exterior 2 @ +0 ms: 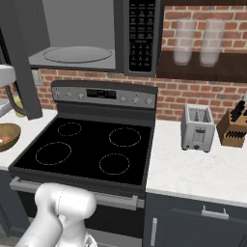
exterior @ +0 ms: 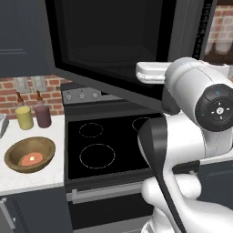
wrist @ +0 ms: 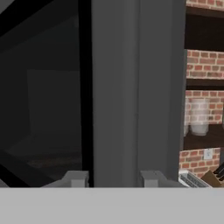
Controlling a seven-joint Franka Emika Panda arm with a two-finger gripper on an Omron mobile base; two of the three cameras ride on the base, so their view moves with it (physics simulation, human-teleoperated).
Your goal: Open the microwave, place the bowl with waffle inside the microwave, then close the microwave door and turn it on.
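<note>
One arm is reaching up to the open microwave door [exterior: 113,45].
The end effector [wrist: 114,178] is standing wide open around the door's edge.

A home kitchen: stove [exterior 2: 91,149], toaster [exterior 2: 197,128], knife block [exterior 2: 234,128], brick backsplash [exterior 2: 193,99].
</note>
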